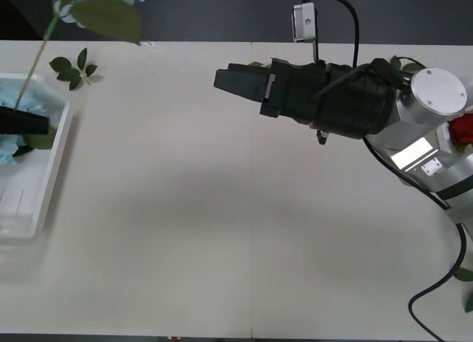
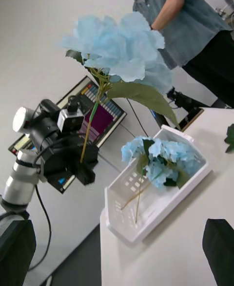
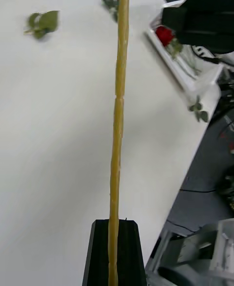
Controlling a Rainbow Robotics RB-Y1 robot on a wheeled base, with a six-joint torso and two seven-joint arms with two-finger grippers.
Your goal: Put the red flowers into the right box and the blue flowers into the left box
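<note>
**Left gripper holds a blue flower upright over the left box**

At the far left of the front view, the left gripper [image 1: 33, 123] reaches in as a dark bar over the left box [image 1: 52, 172], its black fingers pressed together on the thin stem of a blue flower [image 1: 100, 6]. The stem rises steeply from the gripper toward the upper left corner of the frame, where the pale blue head and a large green leaf hang above the desk's [image 1: 222, 209] far edge. In the left wrist view the yellowish stem [image 3: 117, 120] runs straight up the middle from between the closed fingers [image 3: 100, 252]. From the right wrist view, the left arm stands at the lower left of the frame, wrist bent, with the bloom held high above the box; more blue flowers [image 2: 161, 162] lie inside the box at its far end.

The right arm stretches across the upper right of the front view, forearm level above the desk, and the right gripper [image 1: 230, 81] points leftward. Its fingers [image 2: 219, 247] stand apart at the two lower corners of its own wrist view, holding nothing. A red flower [image 1: 462, 129] shows at the right edge behind the arm, and lies in the right box [image 3: 181, 74] in the upper right of the left wrist view. A loose leaf sprig [image 1: 72, 69] lies on the desk near the left box.
</note>
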